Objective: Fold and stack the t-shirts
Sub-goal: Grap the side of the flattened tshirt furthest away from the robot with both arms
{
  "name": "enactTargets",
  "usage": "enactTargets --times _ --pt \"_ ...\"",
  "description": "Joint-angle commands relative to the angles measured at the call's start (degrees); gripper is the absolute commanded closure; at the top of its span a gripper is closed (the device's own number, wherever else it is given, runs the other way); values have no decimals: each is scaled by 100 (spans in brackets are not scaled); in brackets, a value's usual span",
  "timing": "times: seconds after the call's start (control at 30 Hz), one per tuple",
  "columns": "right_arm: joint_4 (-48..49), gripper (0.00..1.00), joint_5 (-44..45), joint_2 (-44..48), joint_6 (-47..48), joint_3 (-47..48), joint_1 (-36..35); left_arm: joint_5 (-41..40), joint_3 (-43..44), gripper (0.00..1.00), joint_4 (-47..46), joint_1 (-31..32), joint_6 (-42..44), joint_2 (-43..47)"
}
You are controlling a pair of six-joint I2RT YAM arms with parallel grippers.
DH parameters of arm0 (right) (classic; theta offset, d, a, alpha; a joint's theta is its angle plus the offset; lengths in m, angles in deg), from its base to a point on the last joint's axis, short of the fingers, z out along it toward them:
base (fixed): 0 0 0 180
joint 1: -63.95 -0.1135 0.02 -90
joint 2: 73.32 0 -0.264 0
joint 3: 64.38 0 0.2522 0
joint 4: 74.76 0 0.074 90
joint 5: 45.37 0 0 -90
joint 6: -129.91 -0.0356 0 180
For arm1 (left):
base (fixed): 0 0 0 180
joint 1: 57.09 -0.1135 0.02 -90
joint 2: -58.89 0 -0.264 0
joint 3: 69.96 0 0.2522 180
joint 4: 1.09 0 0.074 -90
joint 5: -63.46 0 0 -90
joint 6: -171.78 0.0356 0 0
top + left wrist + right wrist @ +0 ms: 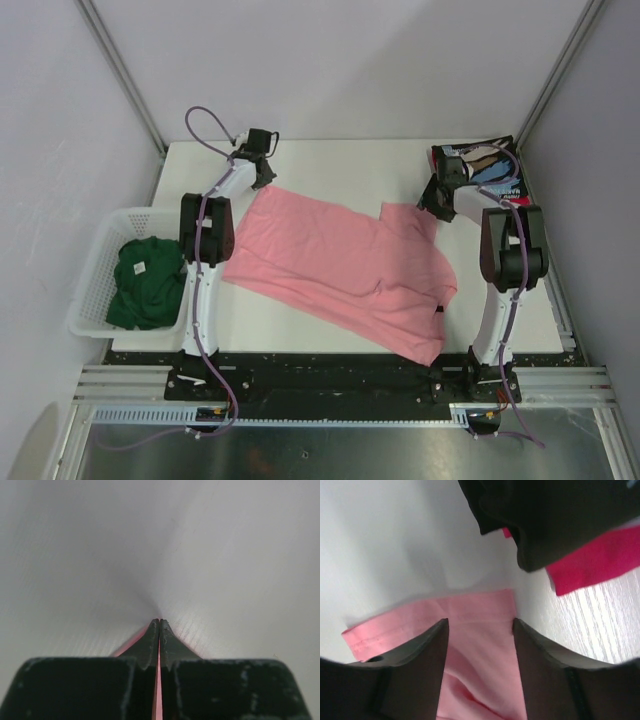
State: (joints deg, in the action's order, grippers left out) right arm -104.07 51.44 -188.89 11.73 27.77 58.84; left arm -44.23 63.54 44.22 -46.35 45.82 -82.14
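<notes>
Top external view shows the pink t-shirt (340, 265) spread across the worktop (330, 165). The left gripper (159, 622) is pinched tight on its far left corner (a pink sliver shows between the fingers (149, 647)). The right gripper (480, 624) stands wide, astride the far right hem, near the black t-shirt (555, 515) and the red t-shirt (592, 562). The green t-shirt (145, 285) lies in the basket (92, 275).

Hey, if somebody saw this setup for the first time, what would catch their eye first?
The light pink t-shirt spread across the middle of the white table, with the left gripper shut on its far left corner and the right gripper open over its far right edge. Next, the dark green t-shirt bunched in the white basket at the left.
</notes>
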Motion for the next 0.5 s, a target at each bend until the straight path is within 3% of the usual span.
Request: enactTargets --times 0.0,0.27,0.47 --pt "-165 46 227 -340 129 333 3 -199 82 100 5 9 52 76" --pt "-537 84 528 -573 228 800 -133 -193 203 100 4 7 106 100" --pt "-1047 99 868 -444 436 1544 -193 -218 306 100 -2 -8 187 222"
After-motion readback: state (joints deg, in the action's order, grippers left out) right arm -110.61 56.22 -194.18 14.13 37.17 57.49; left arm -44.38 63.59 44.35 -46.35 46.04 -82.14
